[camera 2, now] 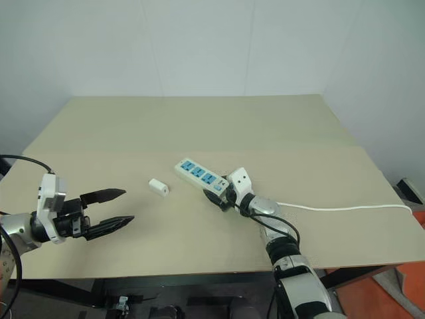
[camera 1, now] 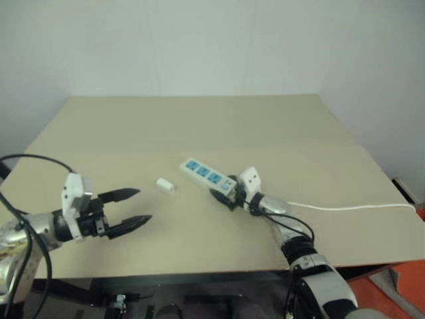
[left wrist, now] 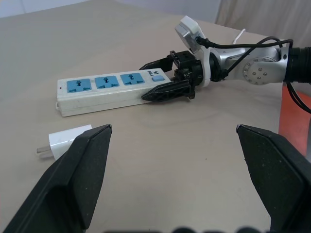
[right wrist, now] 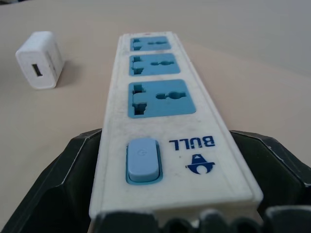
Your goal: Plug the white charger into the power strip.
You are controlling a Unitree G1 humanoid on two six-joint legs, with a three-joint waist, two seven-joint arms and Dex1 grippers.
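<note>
Right gripper (camera 1: 224, 195) straddles power strip (camera 1: 204, 175); white charger (camera 1: 165, 185) beside.

Beige tabletop (camera 1: 199, 126) against plain pale wall (camera 1: 199, 40); orange floor patch (camera 1: 398, 286) at right

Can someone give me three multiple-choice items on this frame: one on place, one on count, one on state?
1. Where does the white charger lie?
A. plugged into a socket
B. on the table, apart from the power strip
C. in the left gripper

2. How many blue socket faces does the power strip have?
A. two
B. three
C. five

3. How does the right gripper stand?
A. fingers along both sides of the strip's switch end
B. above the charger
C. off the table's edge

Answers: 1 B, bare table shows between charger and strip. 2 B, three blue faces sit in a row. 3 A, one black finger runs along each side.
</note>
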